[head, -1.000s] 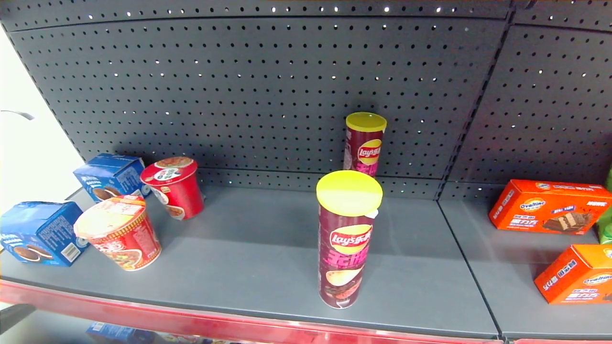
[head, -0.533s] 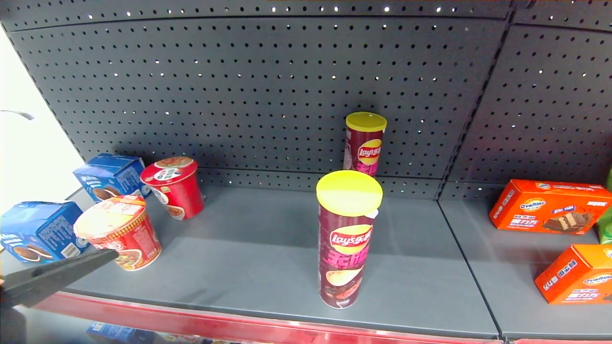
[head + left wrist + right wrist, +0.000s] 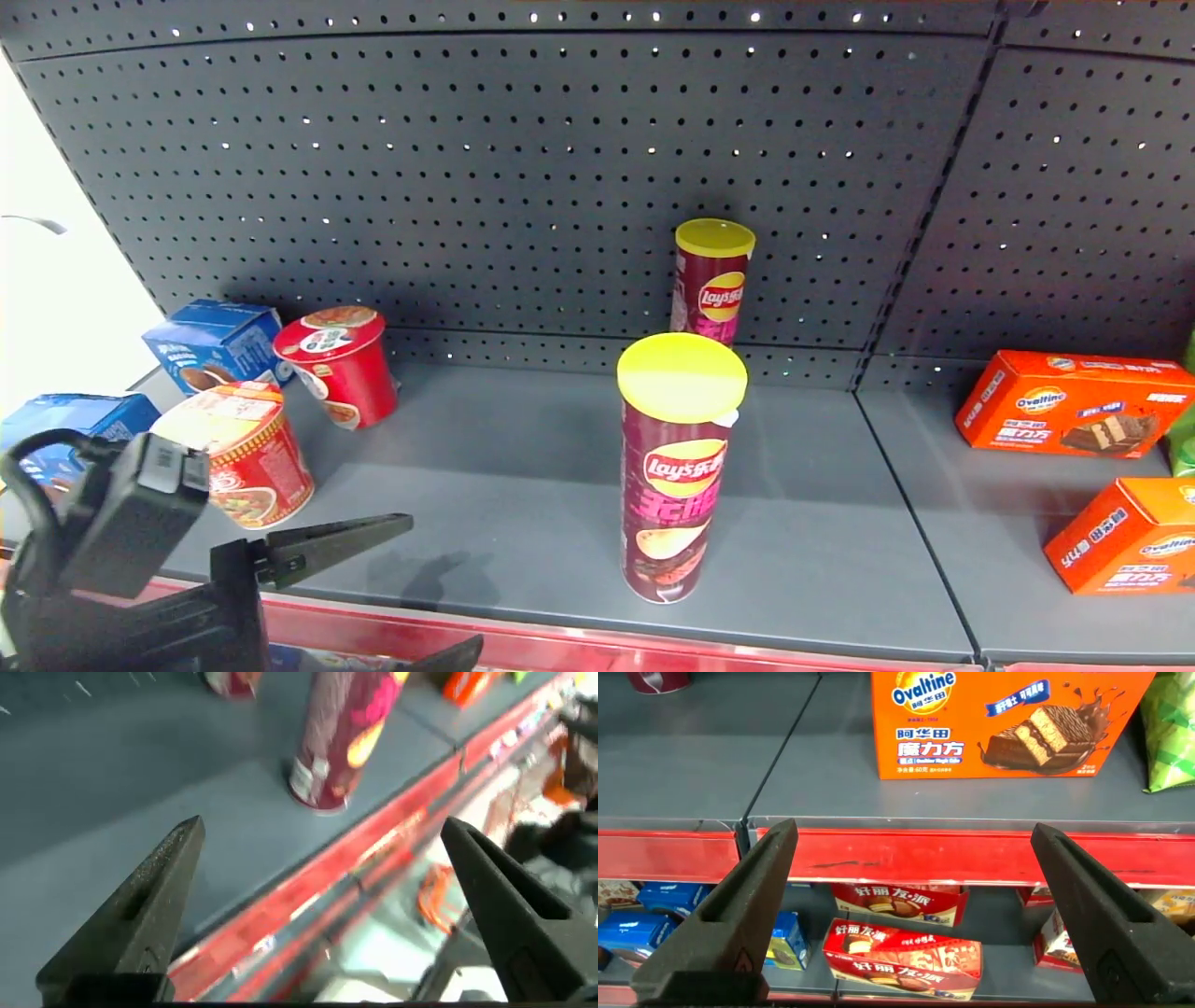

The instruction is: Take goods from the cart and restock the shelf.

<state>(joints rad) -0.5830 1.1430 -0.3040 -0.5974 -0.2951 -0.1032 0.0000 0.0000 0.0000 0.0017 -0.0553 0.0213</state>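
Two maroon chip cans with yellow lids stand upright on the dark grey shelf [image 3: 523, 485], one at the front [image 3: 677, 467] and one against the back panel [image 3: 711, 280]. My left gripper [image 3: 446, 579] is open and empty at the shelf's red front lip, left of the front can. In the left wrist view the left gripper [image 3: 322, 829] spans that lip, with the front can [image 3: 341, 737] beyond it. My right gripper [image 3: 915, 829] is open and empty before the red lip [image 3: 906, 854] of the neighbouring bay, below an orange box [image 3: 1008, 723].
Two red noodle cups [image 3: 243, 453] [image 3: 341, 364] and two blue boxes [image 3: 215, 341] [image 3: 70, 420] crowd the shelf's left end. Orange boxes [image 3: 1074, 401] [image 3: 1125, 532] lie in the right bay. A green bag [image 3: 1169, 728] sits beside the orange box; red boxes [image 3: 906, 952] fill the lower shelf.
My left arm has come in from the lower left and moved right along the shelf front. The goods on the shelf have not moved.
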